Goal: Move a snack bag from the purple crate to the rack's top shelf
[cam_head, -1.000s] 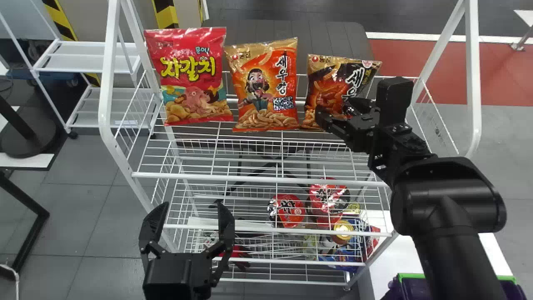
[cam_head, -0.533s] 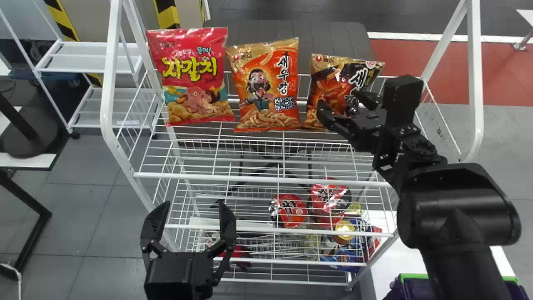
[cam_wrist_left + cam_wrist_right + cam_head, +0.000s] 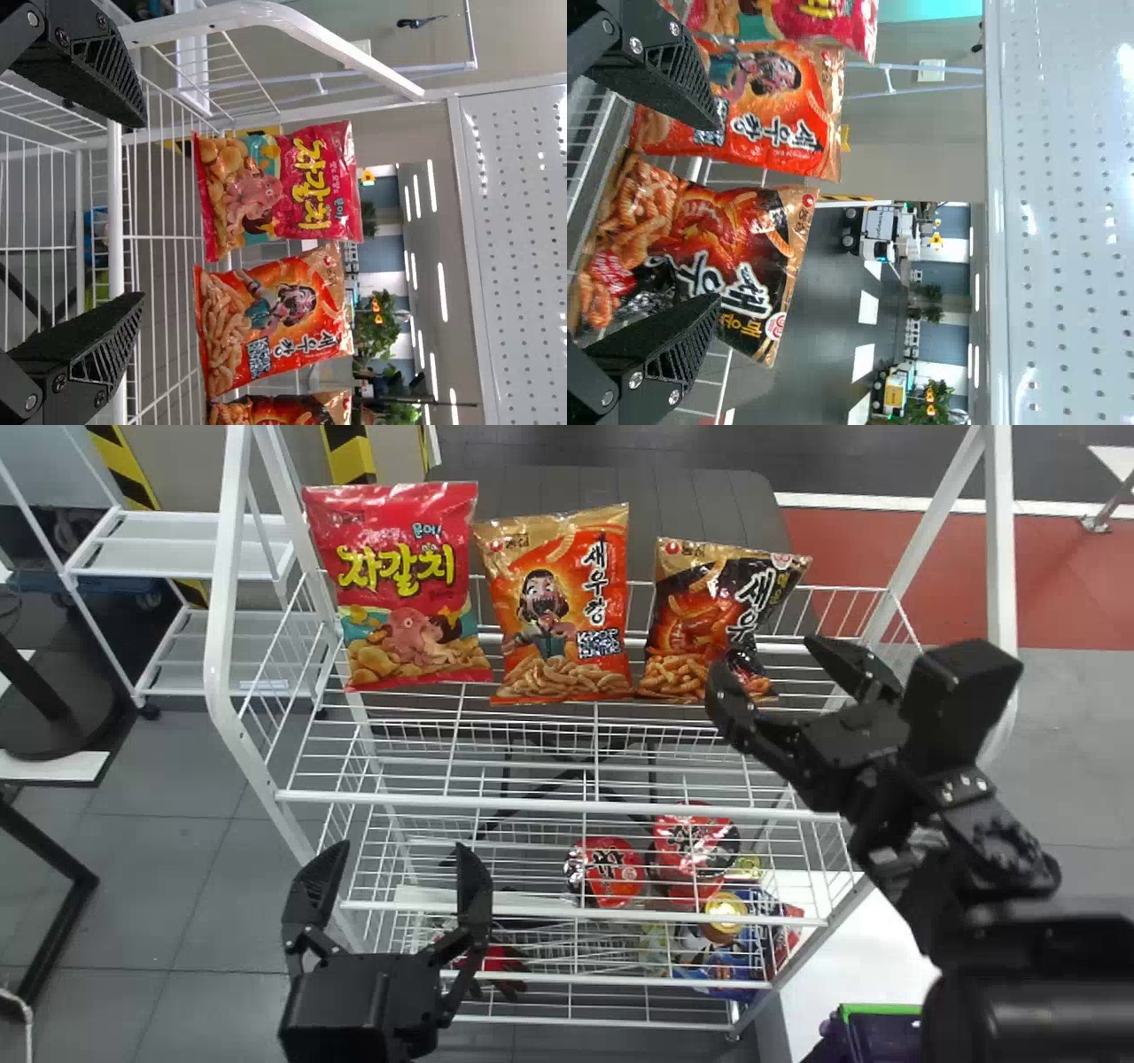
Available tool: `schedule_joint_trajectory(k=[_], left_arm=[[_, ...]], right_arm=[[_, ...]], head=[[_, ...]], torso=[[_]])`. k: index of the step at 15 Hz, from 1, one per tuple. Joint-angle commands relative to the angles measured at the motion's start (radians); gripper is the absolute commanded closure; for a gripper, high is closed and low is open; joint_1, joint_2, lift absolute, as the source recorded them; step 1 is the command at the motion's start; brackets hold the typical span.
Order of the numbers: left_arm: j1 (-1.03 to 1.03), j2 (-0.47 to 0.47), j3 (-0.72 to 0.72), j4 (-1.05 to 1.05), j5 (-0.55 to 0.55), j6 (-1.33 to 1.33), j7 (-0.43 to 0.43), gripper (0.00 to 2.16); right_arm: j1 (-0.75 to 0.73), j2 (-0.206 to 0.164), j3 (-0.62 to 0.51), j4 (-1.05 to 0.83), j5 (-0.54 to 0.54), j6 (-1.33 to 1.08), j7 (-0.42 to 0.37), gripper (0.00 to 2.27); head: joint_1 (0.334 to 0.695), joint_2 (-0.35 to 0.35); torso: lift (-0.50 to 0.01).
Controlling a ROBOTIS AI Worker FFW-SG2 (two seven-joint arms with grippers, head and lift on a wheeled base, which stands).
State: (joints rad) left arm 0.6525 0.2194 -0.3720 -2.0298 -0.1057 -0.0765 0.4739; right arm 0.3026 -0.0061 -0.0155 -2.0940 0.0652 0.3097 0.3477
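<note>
Three snack bags stand upright in a row on the rack's top shelf [image 3: 532, 806]: a pink one [image 3: 407, 584], an orange one [image 3: 563, 607] and a black-and-orange one [image 3: 718, 620] at the right. My right gripper [image 3: 771, 660] is open just in front of the black-and-orange bag. In the right wrist view, that bag [image 3: 700, 248] lies beyond my open right gripper [image 3: 718, 212], held by nothing. Low at the front left, my left gripper [image 3: 390, 868] is parked, open and empty; the left wrist view also has this gripper [image 3: 142, 212]. The purple crate [image 3: 886, 1036] is partly behind the right arm.
Red-lidded cups [image 3: 611, 871] and other packages stand on the lower shelves. White side frames [image 3: 232, 602] rise at both ends of the rack. A white table [image 3: 850, 965] stands at the lower right beside the crate.
My right gripper has drawn back to the right and toward the robot, away from the black-and-orange bag, its fingers wider apart. The bag stays on the shelf. The left arm has kept still.
</note>
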Motion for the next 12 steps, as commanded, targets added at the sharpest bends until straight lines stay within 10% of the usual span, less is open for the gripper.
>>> schedule_joint_trajectory(k=[1, 12], left_arm=[[0.021, 0.003, 0.019, -0.013, -0.006, -0.047, -0.028, 0.14], [0.107, 0.008, 0.062, -0.069, -0.014, -0.16, -0.08, 0.14]], right_arm=[[0.135, 0.007, -0.004, -0.067, -0.002, -0.136, 0.005, 0.16], [0.503, 0.007, -0.116, -0.044, -0.173, -0.504, 0.036, 0.17]], head=[[0.695, -0.034], [0.695, -0.102]], torso=[[0.0], [0.0]])
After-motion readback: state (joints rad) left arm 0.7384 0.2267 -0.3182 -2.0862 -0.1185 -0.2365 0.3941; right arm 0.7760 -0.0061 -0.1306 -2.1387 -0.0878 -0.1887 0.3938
